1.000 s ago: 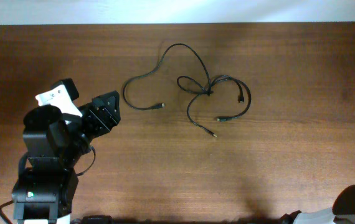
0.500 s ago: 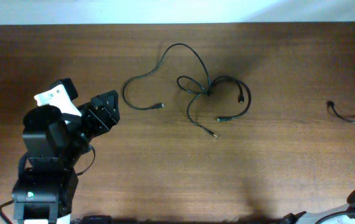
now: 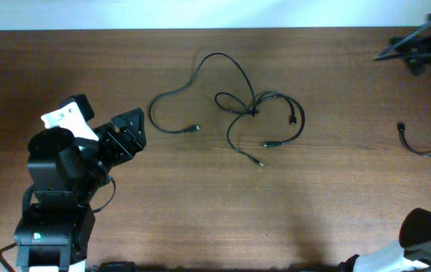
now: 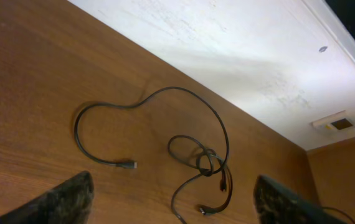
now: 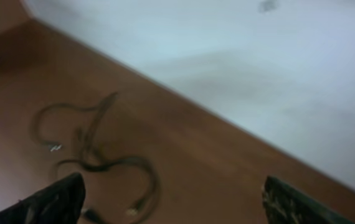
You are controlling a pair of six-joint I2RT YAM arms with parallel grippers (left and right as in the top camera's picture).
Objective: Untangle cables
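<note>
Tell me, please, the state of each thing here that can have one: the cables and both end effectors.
Cable bundle: tangled, strands crossing at one knot, lying on the table.
Cable at the right edge: loose, curved, apart from the bundle.
Left end effector: open, empty, short of the cables.
Right end effector: open, empty, touching nothing.

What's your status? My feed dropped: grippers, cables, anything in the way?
Left gripper open, empty, short of the cables. Right gripper open, empty, high at far right. Cables knotted mid-table, untouched. Nothing in the way.
</note>
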